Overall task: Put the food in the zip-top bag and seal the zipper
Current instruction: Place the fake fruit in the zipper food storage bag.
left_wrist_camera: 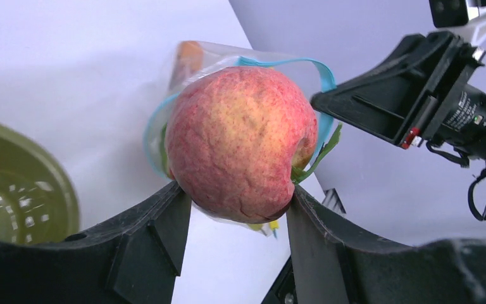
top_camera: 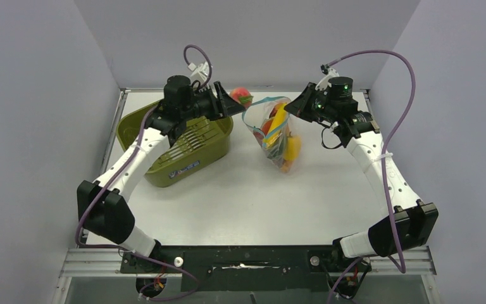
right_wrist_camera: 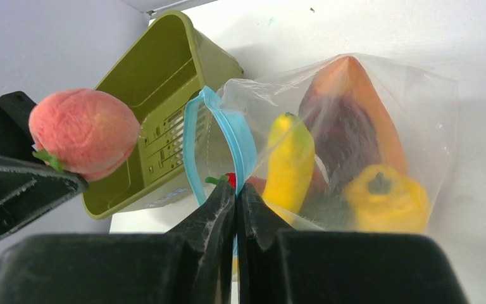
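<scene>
The left end effector (left_wrist_camera: pixel 235 196) clamps the peach (left_wrist_camera: pixel 237 142) just beside the zip-top bag (right_wrist_camera: pixel 417 107) mouth; the right end effector (right_wrist_camera: pixel 235 196) pinches together on that bag's zipper (right_wrist_camera: pixel 240 136).

— Where does the bin (top_camera: pixel 178 170) sit?
— Left of centre in the top view, on the table (top_camera: pixel 240 196). The zip-top bag (top_camera: pixel 289 166) lies to its right, near the upper middle, with food (top_camera: pixel 279 118) inside.
— And the round fruit (top_camera: pixel 241 96)?
— Between bin and bag, in the left gripper (top_camera: pixel 236 100), just left of the bag's mouth. The right gripper (right_wrist_camera: pixel 235 190) pinches the zipper (right_wrist_camera: pixel 235 139) from the right; the mouth looks raised off the table, perhaps.
</scene>
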`<state>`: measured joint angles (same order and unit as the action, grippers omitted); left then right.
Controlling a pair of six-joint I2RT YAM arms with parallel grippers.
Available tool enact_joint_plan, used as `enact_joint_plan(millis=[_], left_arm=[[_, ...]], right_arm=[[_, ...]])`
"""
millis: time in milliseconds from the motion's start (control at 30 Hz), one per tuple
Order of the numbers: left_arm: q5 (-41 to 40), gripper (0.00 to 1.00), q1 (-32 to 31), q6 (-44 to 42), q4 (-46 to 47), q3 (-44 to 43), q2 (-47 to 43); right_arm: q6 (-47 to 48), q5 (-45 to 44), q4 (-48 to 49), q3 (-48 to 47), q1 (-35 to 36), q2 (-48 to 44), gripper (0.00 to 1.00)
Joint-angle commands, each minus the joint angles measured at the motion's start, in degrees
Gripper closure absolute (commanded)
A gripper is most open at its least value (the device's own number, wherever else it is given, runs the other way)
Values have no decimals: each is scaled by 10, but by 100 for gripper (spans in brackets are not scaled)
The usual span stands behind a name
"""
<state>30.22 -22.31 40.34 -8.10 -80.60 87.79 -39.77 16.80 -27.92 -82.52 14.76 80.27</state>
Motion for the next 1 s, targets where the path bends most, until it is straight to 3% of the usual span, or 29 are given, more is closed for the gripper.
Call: enact_joint_plan(millis=[0, 367, 667, 767, 967], left_arm=[[31, 71, -35, 15, 64, -36, 29], [19, 71, -87, 4, 57, -74, 84], [-6, 67, -112, -33, -35, -140, 129], [-11, 62, -115, -42, -67, -162, 140], [-51, 39, -126, -79, -104, -175, 133]], right_arm=[[-6, 18, 55, -25, 6, -5, 100], [3, 23, 60, -26, 9, -11, 100], [9, 23, 61, -23, 9, -17, 100], [9, 22, 62, -21, 10, -18, 100], [6, 19, 63, -18, 10, -20, 100]])
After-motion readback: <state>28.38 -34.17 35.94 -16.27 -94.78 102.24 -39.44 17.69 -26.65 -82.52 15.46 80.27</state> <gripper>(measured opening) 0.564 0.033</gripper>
